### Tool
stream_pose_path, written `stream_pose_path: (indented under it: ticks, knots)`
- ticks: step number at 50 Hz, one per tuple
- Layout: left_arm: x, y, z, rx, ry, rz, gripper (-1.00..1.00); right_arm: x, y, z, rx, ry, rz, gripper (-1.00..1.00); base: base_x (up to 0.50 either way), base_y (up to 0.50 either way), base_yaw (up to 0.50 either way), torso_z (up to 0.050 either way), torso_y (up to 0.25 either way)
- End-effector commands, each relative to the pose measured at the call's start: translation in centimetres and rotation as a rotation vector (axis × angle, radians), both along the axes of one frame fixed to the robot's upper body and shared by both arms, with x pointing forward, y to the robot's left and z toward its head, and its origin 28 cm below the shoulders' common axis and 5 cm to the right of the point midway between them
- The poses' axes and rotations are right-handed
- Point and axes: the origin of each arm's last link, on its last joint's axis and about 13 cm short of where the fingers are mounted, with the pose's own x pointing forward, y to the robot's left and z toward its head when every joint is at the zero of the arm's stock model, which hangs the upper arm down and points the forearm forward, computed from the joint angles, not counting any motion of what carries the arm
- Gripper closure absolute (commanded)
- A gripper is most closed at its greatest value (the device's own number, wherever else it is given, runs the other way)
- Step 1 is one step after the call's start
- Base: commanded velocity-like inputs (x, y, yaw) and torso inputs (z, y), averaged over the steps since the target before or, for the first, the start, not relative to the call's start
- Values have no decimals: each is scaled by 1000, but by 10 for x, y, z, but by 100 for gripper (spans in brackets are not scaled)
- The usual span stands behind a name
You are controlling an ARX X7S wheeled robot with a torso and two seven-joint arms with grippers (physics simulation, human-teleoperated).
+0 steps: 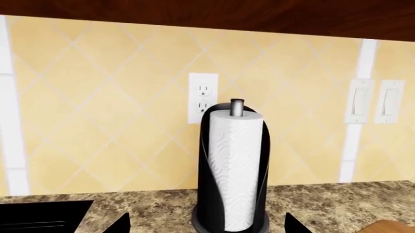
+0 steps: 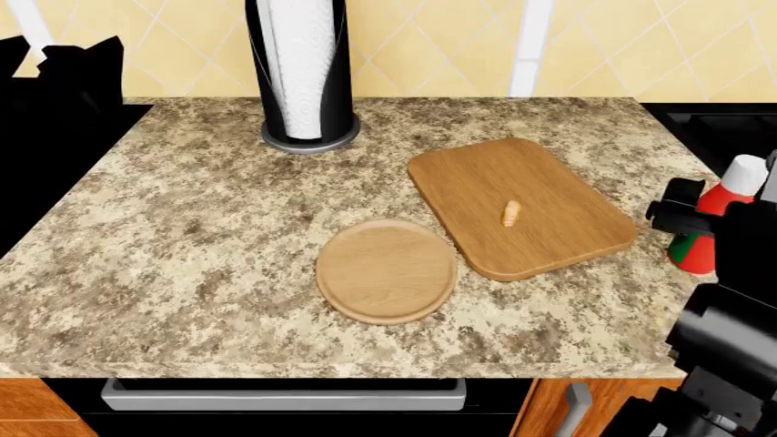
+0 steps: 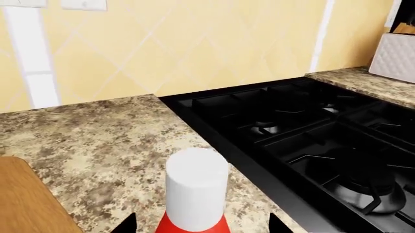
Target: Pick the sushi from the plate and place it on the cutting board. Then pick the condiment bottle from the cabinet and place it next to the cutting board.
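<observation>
The sushi [image 2: 511, 213] lies on the cutting board [image 2: 534, 182], right of the round plate [image 2: 386, 270], which holds nothing. The condiment bottle [image 2: 716, 214] stands upright on the counter just right of the board. My right gripper [image 2: 694, 217] is open around it. In the right wrist view its white cap [image 3: 196, 187] rises between my wide-apart fingertips [image 3: 126, 224], with gaps on both sides, and my right gripper [image 3: 202, 225] does not touch it. My left gripper [image 1: 207, 225] is open and empty, facing the paper-towel holder.
A tall black paper-towel holder [image 2: 301, 73] stands at the back of the counter, also in the left wrist view [image 1: 233, 170]. A black gas stove [image 3: 311, 141] lies right of the bottle. Another black cooktop [image 2: 36, 164] borders the counter's left side. The counter's front edge [image 2: 364, 369] is near.
</observation>
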Motion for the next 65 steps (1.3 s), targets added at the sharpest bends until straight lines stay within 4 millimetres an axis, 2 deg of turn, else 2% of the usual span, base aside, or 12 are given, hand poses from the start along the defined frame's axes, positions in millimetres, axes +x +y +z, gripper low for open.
stream_pose_path:
  ticks: [1, 15, 20, 25, 34, 41, 51, 65]
  knots:
    - [0, -1, 1, -1, -4, -5, -100, -12, 0, 26, -14, -97, -12, -100, 0, 0, 0, 0, 0]
    - [0, -1, 3, 0, -8, -8, -100, -26, 1, 47, -24, -174, -12, -100, 0, 0, 0, 0, 0]
    - [1, -1, 2, 0, -8, -8, -100, -33, 8, 63, -60, -229, 26, -100, 0, 0, 0, 0, 0]
    - [-2, -3, 2, -6, -15, -7, -100, -49, 19, 84, -120, -286, 82, -100, 0, 0, 0, 0, 0]
    - [-19, -13, 5, -44, -67, -24, -100, -89, 45, 113, -174, -371, 208, -100, 0, 0, 0, 0, 1]
    - [-39, -21, 3, -82, -93, -40, -100, -113, 59, 120, -182, -402, 273, -100, 0, 0, 0, 0, 0]
    - [-63, -30, 4, -92, -107, -73, -100, -129, 70, 123, -166, -414, 341, -100, 0, 0, 0, 0, 0]
    - [-79, -31, 17, -69, -89, -46, -100, -123, 68, 124, -114, -404, 379, -100, 0, 0, 0, 0, 0]
